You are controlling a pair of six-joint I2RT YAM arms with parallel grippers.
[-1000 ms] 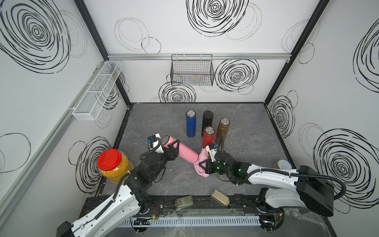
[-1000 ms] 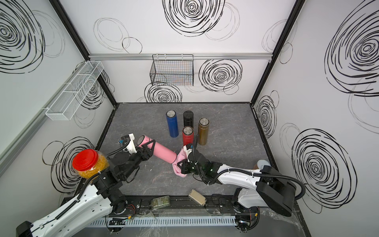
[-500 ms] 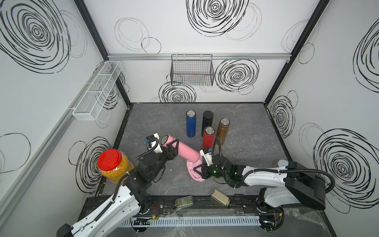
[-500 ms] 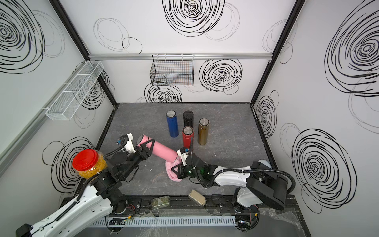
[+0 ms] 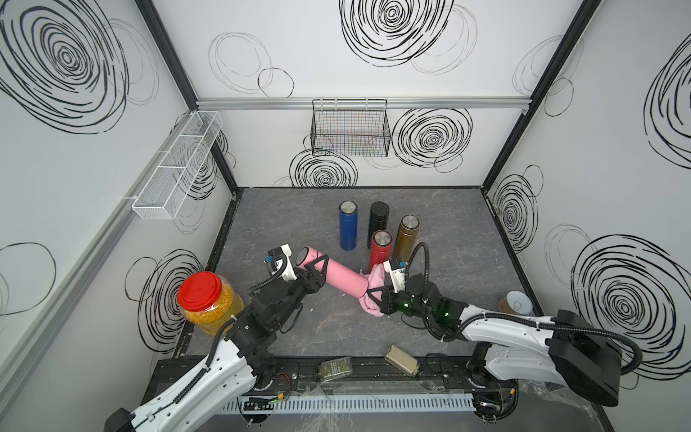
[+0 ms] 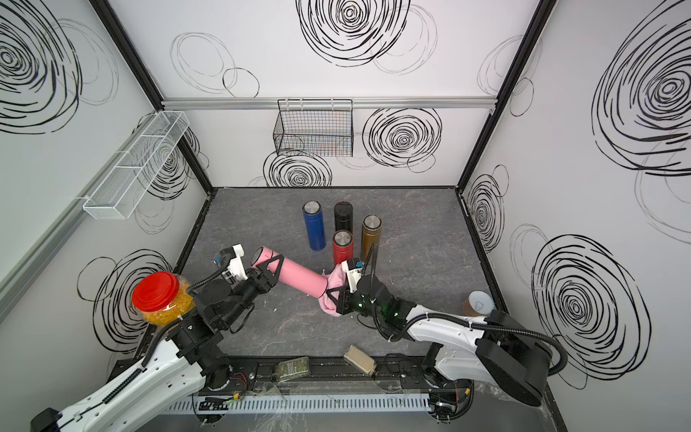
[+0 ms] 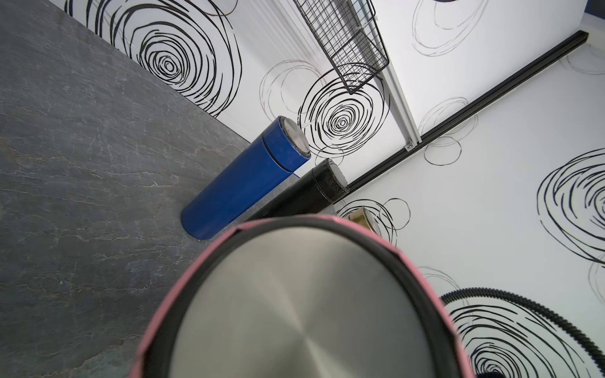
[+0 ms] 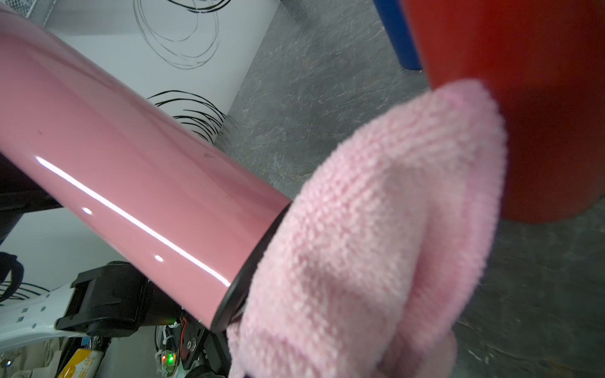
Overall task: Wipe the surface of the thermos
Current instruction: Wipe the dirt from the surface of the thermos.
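From where I stand, the left gripper (image 5: 317,270) is clenched round the pink thermos (image 5: 342,278) close to its steel-capped lid end. It holds the bottle up off the table (image 5: 448,232) at a slant, with the body running out ahead of its jaws toward the other arm. The far end of the bottle, its base, meets the pink cloth (image 5: 374,297), which is bunched up and pressed against the base rim. The right wrist view shows the cloth (image 8: 376,229) touching that dark rim. The right gripper (image 5: 378,299) is pinched tight on the cloth, so the bottle lies straight in front of it, and the red thermos (image 5: 380,247) stands just beside its jaws on the far side. By my reckoning the wiping is under way but not finished. The cloth covers only the base end, and the glossy side between the two grippers lies bare. I cannot tell whether that stretch has been rubbed. The band under the left jaws and the lid look unreachable while the bottle is held this way.
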